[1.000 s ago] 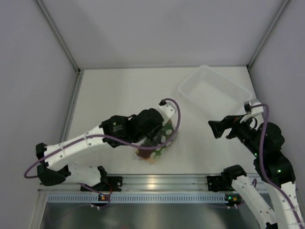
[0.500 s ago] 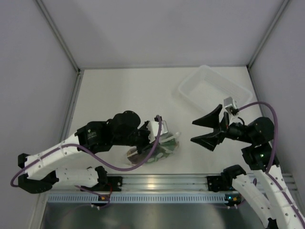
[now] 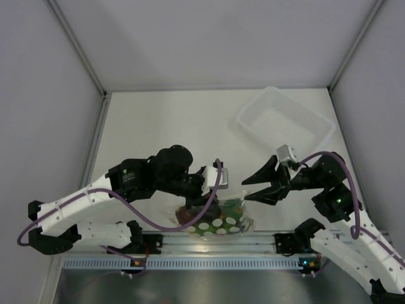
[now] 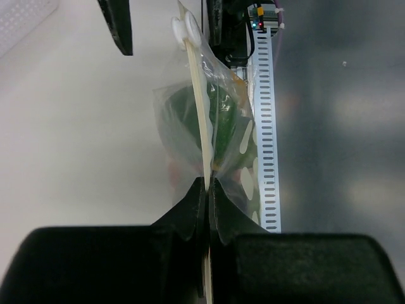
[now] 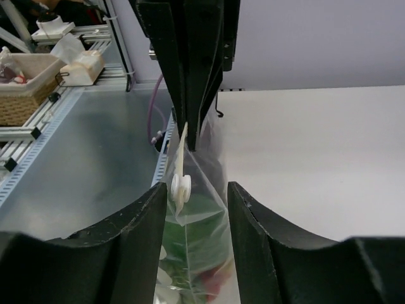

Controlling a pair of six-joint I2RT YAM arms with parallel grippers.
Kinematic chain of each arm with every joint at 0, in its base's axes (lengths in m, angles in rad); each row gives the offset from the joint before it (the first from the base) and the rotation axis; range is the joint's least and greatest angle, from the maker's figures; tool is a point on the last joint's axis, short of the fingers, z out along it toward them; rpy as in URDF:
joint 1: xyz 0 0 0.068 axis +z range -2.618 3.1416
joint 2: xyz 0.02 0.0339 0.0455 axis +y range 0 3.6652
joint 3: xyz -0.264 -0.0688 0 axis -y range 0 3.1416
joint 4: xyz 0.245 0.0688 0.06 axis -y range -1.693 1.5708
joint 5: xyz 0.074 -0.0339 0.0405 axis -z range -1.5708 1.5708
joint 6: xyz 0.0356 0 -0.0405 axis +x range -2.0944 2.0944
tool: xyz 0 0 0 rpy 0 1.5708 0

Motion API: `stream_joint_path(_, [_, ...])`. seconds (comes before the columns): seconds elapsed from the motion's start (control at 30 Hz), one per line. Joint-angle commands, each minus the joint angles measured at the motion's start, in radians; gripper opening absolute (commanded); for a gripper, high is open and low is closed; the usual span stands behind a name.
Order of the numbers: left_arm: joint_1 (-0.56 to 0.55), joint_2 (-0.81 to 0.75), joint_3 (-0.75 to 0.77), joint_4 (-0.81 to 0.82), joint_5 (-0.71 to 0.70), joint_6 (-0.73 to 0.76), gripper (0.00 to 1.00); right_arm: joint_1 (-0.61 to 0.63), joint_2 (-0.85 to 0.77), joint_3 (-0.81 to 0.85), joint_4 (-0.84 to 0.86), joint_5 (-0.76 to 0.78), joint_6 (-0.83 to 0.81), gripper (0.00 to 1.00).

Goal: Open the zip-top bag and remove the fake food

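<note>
Zip-top bag point(image 3: 220, 214) sits at the near edge of the table point(image 3: 158, 126), just in front of the aluminium rail point(image 3: 202, 241), between the two grippers. We cannot tell whether its bottom rests on the table or hangs free. Its sealed top edge is uppermost; the white zip strip point(image 4: 201, 120) runs as the long axis from left gripper toward right gripper, slider point(image 5: 180, 185) at the right-hand end. The fake food point(image 3: 190, 214) bulges low in the bag, green and dark red pieces showing through the plastic.

Left gripper point(image 4: 207, 189) is clenched on the zip strip, pads pinching it edge-on. Left arm reaches in from the near-left corner, forearm angled up-right, wrist turned so the fingers point right.

Right gripper point(image 5: 197, 197) stands half spread, one finger point(image 5: 155, 212) each side of the slider end. We see a gap on both sides, narrow at the slider, so nothing is gripped. Right arm bends in from the near-right, its fingers pointing left at the bag.

Clear tub point(image 3: 253, 104) lies well apart, far right
</note>
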Motion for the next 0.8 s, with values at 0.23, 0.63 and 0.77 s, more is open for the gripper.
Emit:
stream_joint_path(0.23, [-0.002, -0.008, 0.078, 0.106, 0.056, 0.034, 0.00, 0.027, -0.017, -0.002, 0.029, -0.027, -0.089, 0.38])
stream_joint_path(0.63, [-0.002, -0.002, 0.103, 0.106, 0.047, 0.025, 0.00, 0.048, -0.008, -0.031, 0.095, -0.028, -0.038, 0.34])
stream_joint_path(0.77, [-0.002, -0.002, 0.103, 0.106, 0.059, 0.025, 0.00, 0.051, -0.004, -0.033, 0.089, -0.020, -0.043, 0.33])
